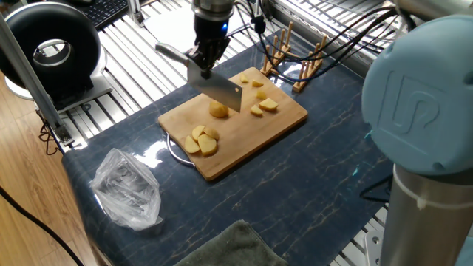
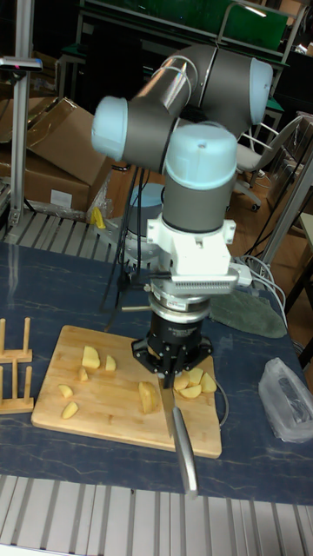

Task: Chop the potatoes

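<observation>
Where cleaver [image 1: 216, 87] overlaps potato half [image 1: 219, 111], contact unclear, jaws obscured

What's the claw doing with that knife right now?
Claw shut on knife. Blade poised over a rounded potato mid-board; other pieces lie apart. Nothing in the way.

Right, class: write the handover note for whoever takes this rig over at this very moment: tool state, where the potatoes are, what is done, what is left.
Tool: shut on the cleaver, blade over the single rounded potato piece mid-board.
Bamboo board: holds all the potatoes. Cluster of cut pieces at the near-left end; small pieces toward the wooden rack side, two more near the far edge.
Done: several pieces already cut.
Left: the rounded piece under the blade is a potato half; likely the next chop. Larger pieces may need further cuts.
</observation>
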Tool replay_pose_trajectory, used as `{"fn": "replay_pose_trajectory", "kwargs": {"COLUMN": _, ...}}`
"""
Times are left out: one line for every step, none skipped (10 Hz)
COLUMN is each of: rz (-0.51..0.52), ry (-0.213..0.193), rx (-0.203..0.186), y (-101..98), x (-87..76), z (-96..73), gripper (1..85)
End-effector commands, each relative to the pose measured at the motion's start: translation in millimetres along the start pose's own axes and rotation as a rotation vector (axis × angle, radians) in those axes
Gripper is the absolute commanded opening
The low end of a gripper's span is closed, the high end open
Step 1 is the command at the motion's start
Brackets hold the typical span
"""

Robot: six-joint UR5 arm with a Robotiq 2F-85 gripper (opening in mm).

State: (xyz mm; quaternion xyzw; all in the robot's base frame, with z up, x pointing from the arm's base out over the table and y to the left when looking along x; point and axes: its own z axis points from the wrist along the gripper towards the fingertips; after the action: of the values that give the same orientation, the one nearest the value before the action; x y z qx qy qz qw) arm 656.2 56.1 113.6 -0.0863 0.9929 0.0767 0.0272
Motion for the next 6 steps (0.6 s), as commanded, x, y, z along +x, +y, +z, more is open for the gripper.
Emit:
{"fn": "replay_pose_trajectory", "kwargs": {"rz": -0.022, "ry": -0.012, "rx": 0.003, "y": -1.1, "x": -10.1, "z": 5.8, "gripper": 1.0}}
{"fn": "replay_pose_trajectory", "kwargs": {"rz": -0.021, "ry": -0.010, "rx": 0.007, "y": -2.9, "x": -9.8, "z": 5.8, "gripper": 1.0}}
{"fn": "replay_pose_trajectory", "kwargs": {"rz": -0.023, "ry": -0.012, "rx": 0.011, "y": -4.7, "x": -11.4, "z": 7.0, "gripper": 1.0}}
{"fn": "replay_pose_trajectory", "kwargs": {"rz": -0.024, "ry": -0.018, "rx": 0.013, "y": -6.3, "x": -14.3, "z": 9.0, "gripper": 1.0}}
{"fn": "replay_pose_trajectory", "kwargs": {"rz": -0.028, "ry": -0.020, "rx": 0.016, "y": -7.5, "x": -16.2, "z": 10.8, "gripper": 1.0}}
{"fn": "replay_pose_trajectory", "kwargs": {"rz": -0.029, "ry": -0.022, "rx": 0.017, "y": -8.9, "x": -17.5, "z": 12.6, "gripper": 1.0}}
